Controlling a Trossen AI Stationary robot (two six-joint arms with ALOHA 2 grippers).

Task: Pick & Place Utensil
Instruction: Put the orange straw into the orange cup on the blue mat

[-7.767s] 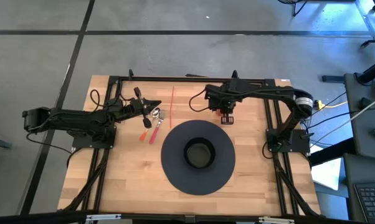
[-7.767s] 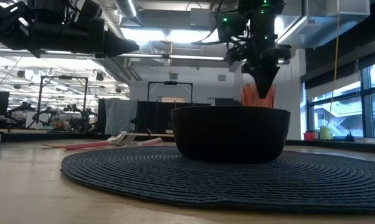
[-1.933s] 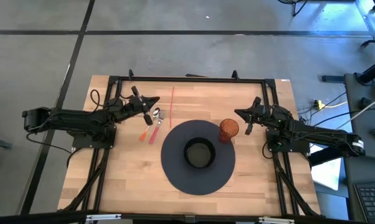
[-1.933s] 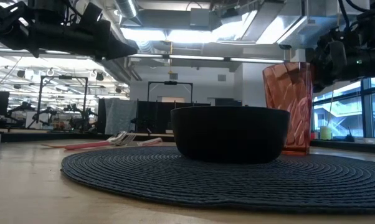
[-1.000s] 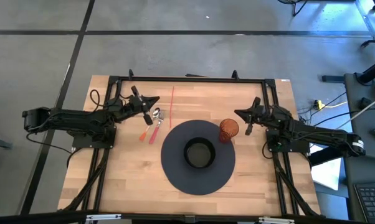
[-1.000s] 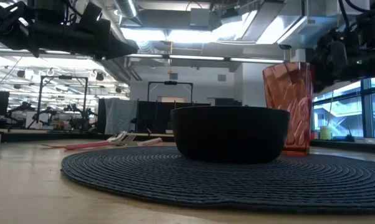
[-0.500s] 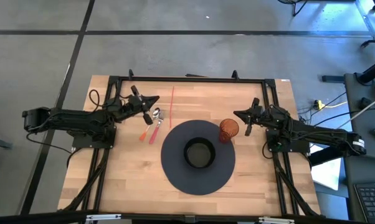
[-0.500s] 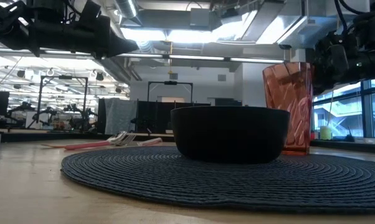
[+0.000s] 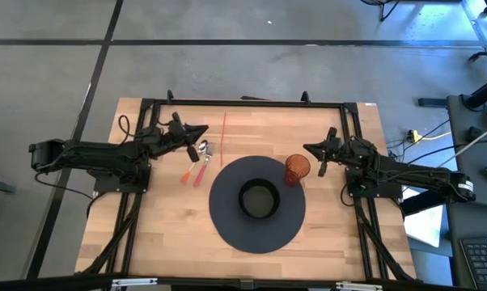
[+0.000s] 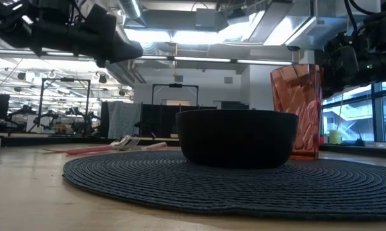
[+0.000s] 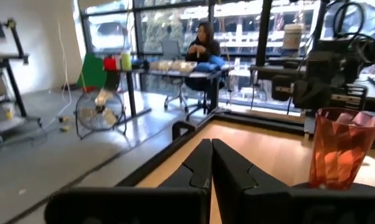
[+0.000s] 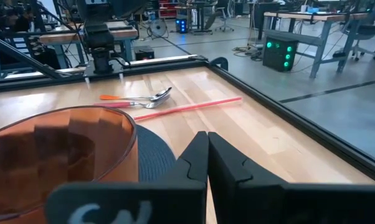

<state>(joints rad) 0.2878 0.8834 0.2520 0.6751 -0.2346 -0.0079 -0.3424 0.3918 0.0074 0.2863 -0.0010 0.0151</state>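
Note:
Two utensils (image 9: 199,162) with metal heads and orange and pink handles lie flat on the wood left of the round dark mat (image 9: 227,222); the right wrist view shows them too (image 12: 151,98). My left gripper (image 9: 203,129) hovers shut just beyond their heads, above the table (image 11: 210,149). A black bowl (image 9: 258,200) sits in the middle of the mat. An orange ribbed cup (image 9: 297,168) stands upright on the mat's right far edge. My right gripper (image 9: 308,149) waits shut, to the right of the cup and slightly farther back (image 12: 206,142).
A thin pink straw (image 9: 224,136) lies on the wood beyond the utensils, running near to far. A black frame rail (image 9: 243,103) borders the far side of the table. Bare wood (image 9: 163,234) shows left of and in front of the mat. A person sits far off in the room (image 11: 204,38).
My left arm has stirred slightly above the utensils, its wrist tipping a little in the low view. Both grippers stay shut. The cup, bowl and utensils have kept their places.

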